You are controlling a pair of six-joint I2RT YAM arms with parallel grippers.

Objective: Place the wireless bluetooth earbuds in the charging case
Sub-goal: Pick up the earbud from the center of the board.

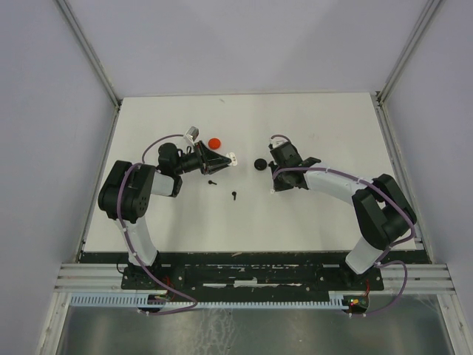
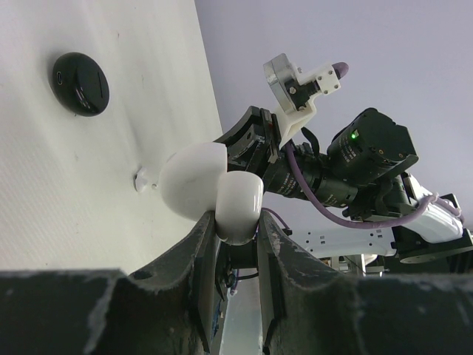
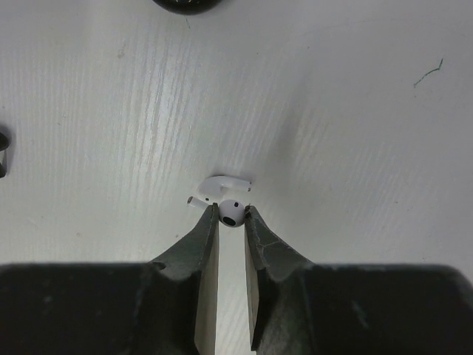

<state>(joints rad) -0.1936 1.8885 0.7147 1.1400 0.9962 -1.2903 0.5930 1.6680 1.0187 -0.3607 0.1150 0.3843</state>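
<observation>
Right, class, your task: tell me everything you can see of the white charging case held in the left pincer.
The glossy white plastic charging case is a smooth, rounded shell in two bulging halves that appear to stand hinged open. One half is clamped at its sides between the dark fingers of the left pincer. The other half leans out sideways, touching nothing visible. Its inside faces away, so the sockets are hidden. The case is held well above the white table, not touching it.
</observation>
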